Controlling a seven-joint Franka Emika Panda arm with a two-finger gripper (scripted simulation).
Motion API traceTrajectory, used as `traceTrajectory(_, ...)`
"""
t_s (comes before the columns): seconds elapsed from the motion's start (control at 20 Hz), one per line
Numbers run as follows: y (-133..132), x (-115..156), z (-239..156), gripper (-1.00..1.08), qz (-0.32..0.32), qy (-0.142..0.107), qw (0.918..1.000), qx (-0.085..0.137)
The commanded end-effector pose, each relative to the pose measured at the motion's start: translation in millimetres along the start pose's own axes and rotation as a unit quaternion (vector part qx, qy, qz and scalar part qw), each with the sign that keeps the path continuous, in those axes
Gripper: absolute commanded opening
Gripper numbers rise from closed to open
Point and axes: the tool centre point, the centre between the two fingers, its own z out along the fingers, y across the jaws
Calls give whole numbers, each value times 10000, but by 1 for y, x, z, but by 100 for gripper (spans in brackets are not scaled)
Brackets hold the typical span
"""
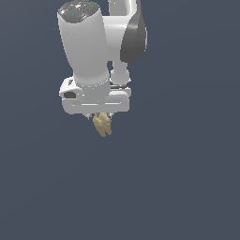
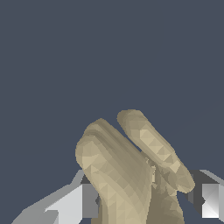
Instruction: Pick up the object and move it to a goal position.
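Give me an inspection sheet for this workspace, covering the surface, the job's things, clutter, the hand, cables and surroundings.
Surface: plain dark blue-grey ground fills both views; no edges or markings seen.
Job's things: the tan ridged object hangs under the hand, its pointed end down; in the wrist view it sits between the fingers.
Clutter: nothing seen.
Hand: the white hand is shut on the object, pointing down. Whether the object is clear of the ground cannot be told.
Cables: nothing seen.
Surroundings: only the white arm above the hand; no goal marker seen.
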Motion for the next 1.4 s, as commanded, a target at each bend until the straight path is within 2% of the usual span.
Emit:
traceTrajectory(0.0, 0, 9, -17, -100, 0, -4, 10000, 0)
traceTrajectory(0.75, 0, 54, -94, -100, -2, -5, 10000, 2)
traceTrajectory(1.35, 1, 73, -124, -100, -4, -6, 10000, 4)
